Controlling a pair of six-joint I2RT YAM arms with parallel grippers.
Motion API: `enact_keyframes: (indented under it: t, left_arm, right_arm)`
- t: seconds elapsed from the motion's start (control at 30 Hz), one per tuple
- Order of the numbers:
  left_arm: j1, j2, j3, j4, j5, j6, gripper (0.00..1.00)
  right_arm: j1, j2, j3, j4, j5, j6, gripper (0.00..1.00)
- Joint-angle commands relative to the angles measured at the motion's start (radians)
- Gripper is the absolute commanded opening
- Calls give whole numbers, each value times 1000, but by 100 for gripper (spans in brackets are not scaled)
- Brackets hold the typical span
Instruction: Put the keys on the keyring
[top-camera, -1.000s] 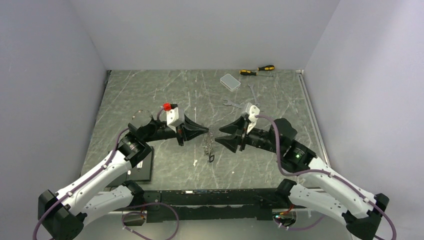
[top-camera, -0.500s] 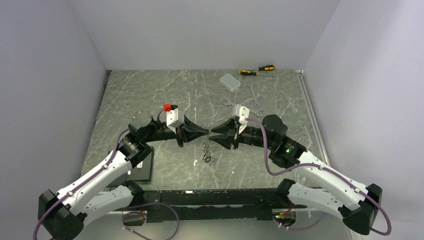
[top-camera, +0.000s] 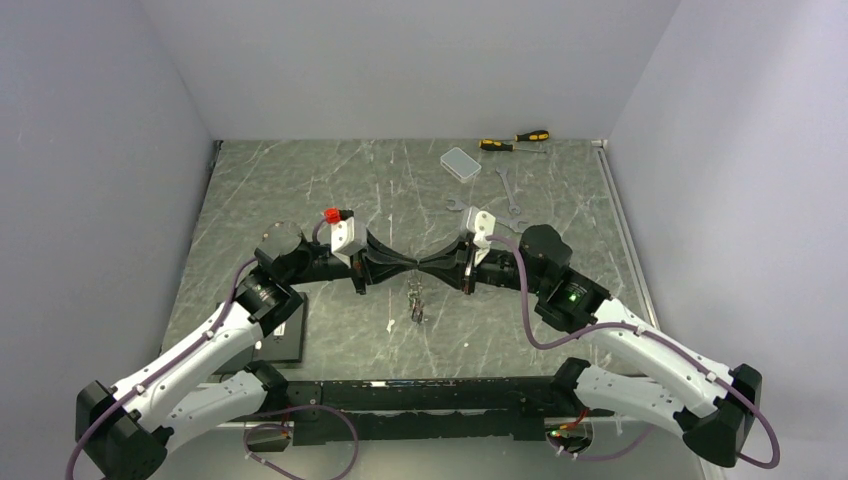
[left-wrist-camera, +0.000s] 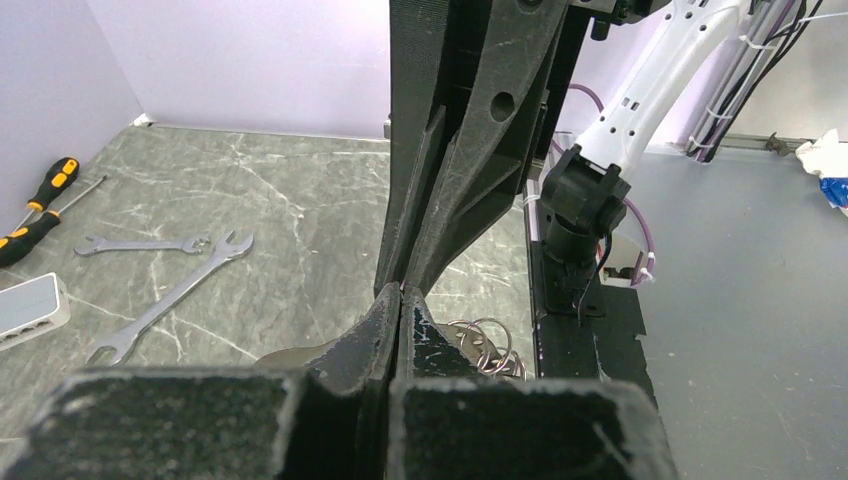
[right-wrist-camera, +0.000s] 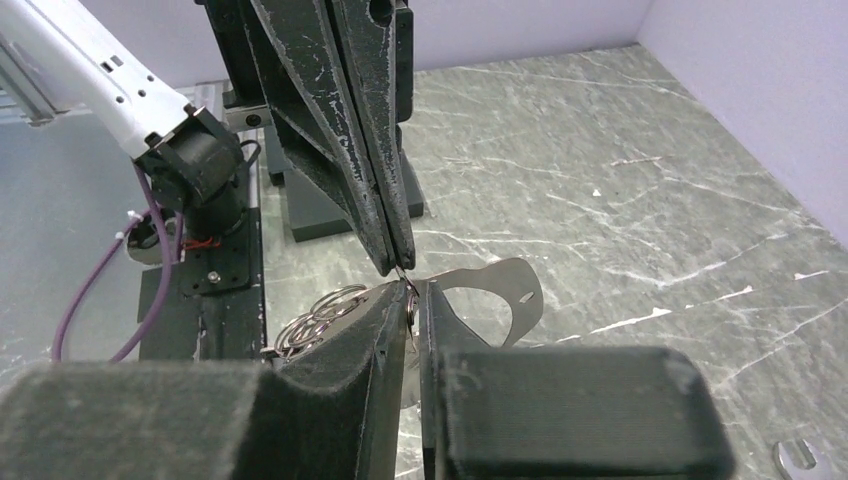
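Both the left hand (top-camera: 411, 265) and the right hand (top-camera: 423, 267) meet tip to tip over the middle of the table (top-camera: 290, 185), each seemingly clamped on the thin wire of the keyring (top-camera: 414, 288); it looks stiff, light and slippery, best pinched on bare wire above the dangling keys (top-camera: 417, 310).

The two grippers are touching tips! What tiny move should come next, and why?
Probably ease them gently apart, to spread the keyring open for a key. The left gripper and right gripper are both shut, tip to tip, on the keys, bunched and dangling above the table.
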Motion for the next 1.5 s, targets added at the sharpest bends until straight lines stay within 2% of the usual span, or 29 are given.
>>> enact_keyframes:
  t: [0.0, 0.23, 0.4, 0.47, 0.6, 0.67, 0.73, 0.9, 0.93, 0.97, 1.0, 1.17, 1.27, 1.37, 1.47]
  left_arm:
    - [3, -25, 7, 74, 20, -14, 0]
    - [5, -34, 4, 76, 10, -13, 0]
    - [7, -35, 8, 55, -3, -3, 0]
    - [6, -35, 15, 37, -6, 8, 12]
    - [7, -31, 32, -22, 5, 42, 47]
    - [9, -32, 38, -47, 9, 62, 59]
    - [10, -35, 45, -78, 7, 84, 63]
    - [9, -10, 96, -234, -18, 212, 64]
    - [10, 4, 106, -262, -22, 225, 64]
    - [9, 18, 113, -272, -27, 231, 64]
    - [9, 37, 115, -293, -35, 228, 64]
    - [6, 99, 123, -294, -78, 178, 63]
    - [5, 150, 135, -318, -129, 177, 62]
    - [-3, 194, 166, -382, -194, 195, 61]
    - [-6, 198, 159, -374, -222, 203, 60]
  right_arm:
    - [-5, 2, 54, 13, -28, -16, 12]
    - [-5, 5, 58, -3, -35, -17, 12]
    - [-5, -4, 65, -19, 16, -17, 12]
    - [-5, -2, 79, -43, 34, -28, 12]
    - [-5, 2, 107, -103, 68, -46, 12]
    - [-5, 3, 119, -133, 79, -58, 12]
    - [-5, 4, 129, -160, 92, -68, 12]
    - [-5, 3, 126, -206, 157, -50, 12]
    - [-3, -3, 114, -211, 186, -24, 56]
    - [-3, -12, 98, -209, 266, 16, 4]
    - [-3, -22, 76, -214, 320, 54, 0]
    - [-3, -89, -49, -291, 606, 351, 0]
    - [-5, -105, -129, -366, 718, 500, 0]
    - [-5, -80, -150, -483, 761, 608, 0]
    - [-4, -75, -175, -524, 700, 661, 0]
